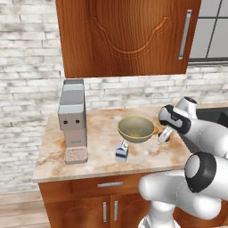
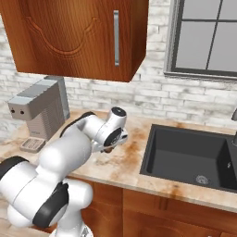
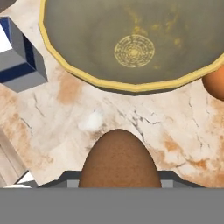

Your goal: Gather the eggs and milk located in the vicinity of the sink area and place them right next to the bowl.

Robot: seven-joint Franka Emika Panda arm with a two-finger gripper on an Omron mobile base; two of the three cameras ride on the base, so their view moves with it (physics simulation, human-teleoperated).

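The gripper is clamped on the dark brown egg and hangs low over the counter, just at the bowl's right side. Ahead of the hand lies the bowl, then the milk at its front left; the orange-brown egg sits against the rim, so the held egg needs only lowering onto the bare counter below.
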